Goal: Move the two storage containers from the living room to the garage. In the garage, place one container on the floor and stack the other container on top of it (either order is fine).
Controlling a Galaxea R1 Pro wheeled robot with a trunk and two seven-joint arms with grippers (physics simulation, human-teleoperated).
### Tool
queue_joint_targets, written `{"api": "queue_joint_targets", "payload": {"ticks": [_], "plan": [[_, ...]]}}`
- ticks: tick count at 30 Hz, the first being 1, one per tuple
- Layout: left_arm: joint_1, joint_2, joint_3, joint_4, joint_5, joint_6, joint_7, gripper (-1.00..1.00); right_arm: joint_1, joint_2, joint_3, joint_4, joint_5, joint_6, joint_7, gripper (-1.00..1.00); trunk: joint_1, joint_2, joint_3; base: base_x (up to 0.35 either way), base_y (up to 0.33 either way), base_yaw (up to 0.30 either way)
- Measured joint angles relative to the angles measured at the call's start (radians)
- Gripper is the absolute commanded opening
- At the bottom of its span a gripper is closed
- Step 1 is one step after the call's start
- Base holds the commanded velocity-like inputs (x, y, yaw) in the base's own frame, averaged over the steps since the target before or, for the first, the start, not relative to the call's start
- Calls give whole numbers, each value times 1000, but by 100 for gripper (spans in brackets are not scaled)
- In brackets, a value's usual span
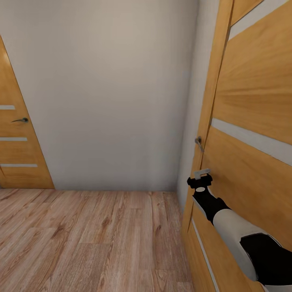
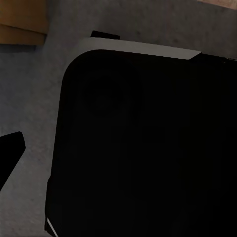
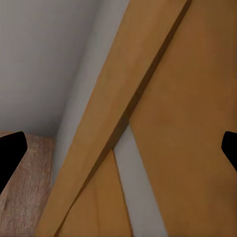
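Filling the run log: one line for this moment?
place: wood-floor hallway | right gripper: open, at orange door below handle | containers: unseen

The right hand point(image 1: 201, 175) sits just beside the orange-wood door point(image 1: 251, 162), its fingers spread wide; the door blocks everything on its outer side. Just above it the door handle point(image 1: 198, 141) juts out. Toward the white wall point(image 1: 109, 93) and over the plank floor point(image 1: 89, 239), room is open.
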Motion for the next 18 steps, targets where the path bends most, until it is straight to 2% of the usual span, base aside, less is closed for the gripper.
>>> {"api": "queue_joint_targets", "payload": {"ticks": [18], "plan": [[0, 0, 0, 0, 0, 0, 0, 100, 0, 0, 1, 1, 1, -1, 1, 100, 0, 0, 0, 0, 0, 0]]}}
